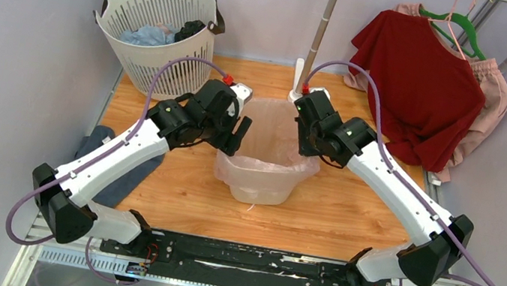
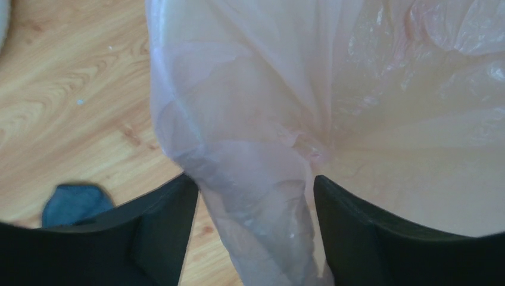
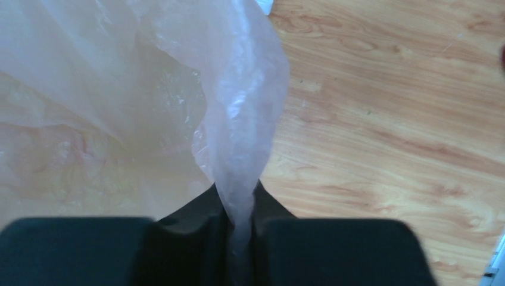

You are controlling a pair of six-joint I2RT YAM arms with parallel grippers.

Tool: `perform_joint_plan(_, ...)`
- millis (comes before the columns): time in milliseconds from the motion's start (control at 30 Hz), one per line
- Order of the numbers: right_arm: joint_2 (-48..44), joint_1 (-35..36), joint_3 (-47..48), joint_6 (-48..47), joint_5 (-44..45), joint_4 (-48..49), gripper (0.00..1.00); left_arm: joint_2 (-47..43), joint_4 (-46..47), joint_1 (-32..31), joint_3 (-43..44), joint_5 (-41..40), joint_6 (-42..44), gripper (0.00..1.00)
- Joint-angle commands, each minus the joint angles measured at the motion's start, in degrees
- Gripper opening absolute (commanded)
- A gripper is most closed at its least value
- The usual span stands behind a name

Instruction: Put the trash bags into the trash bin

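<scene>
At the bottom centre of the right wrist view, the right gripper [image 3: 241,205] has its jaws drawn together on a twisted strip of the trash bag [image 1: 274,125], the pale pink film rising out of the narrow gap and fanning up to the upper left of the frame. In the left wrist view the left gripper [image 2: 256,190] stands with its jaws wide apart; its two dark fingers [image 2: 158,238] sit at the lower left and lower right, and a loose fold of the same film hangs down between them without being squeezed.

In the top view both claws sit at the middle of the frame, one on each side of the trash bin [image 1: 262,192], the left one against its left rim and the right one at its right rim. The bag lies open inside the bin, and its edge is turned over the near rim and hangs down the outside wall.

The bin stands upright on the wooden table [image 1: 354,211]. A dark blue cloth [image 1: 117,172] lies at the table's left edge under the left arm. At the upper left stands a white slotted basket [image 1: 161,4] with a blue-grey cloth [image 1: 147,34] in it. At the upper right a red shirt [image 1: 418,84] hangs from a green hanger [image 1: 469,27], with a pink garment [image 1: 491,95] behind it.
</scene>
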Motion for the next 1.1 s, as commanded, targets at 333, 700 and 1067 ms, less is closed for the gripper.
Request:
perform_joint_plan(333,-3.3,0.7,-2.7,-0.2,-1.9,-0.6,0.51,0.5,0.5,0.3,-0.8,2.0,0.1,0.82)
perform_joint_plan(700,-7.4,0.7,-8.1,1.3,-5.3,0.7,0.38,1.5,0.1,0.2,-1.6,0.5,0.6,1.00)
perform_joint_plan(1067,-4.1,0.6,-6.4,-1.0,-2.1,1.7,0.01,2.7,0.3,0.3,-0.2,1.7,0.3,0.92)
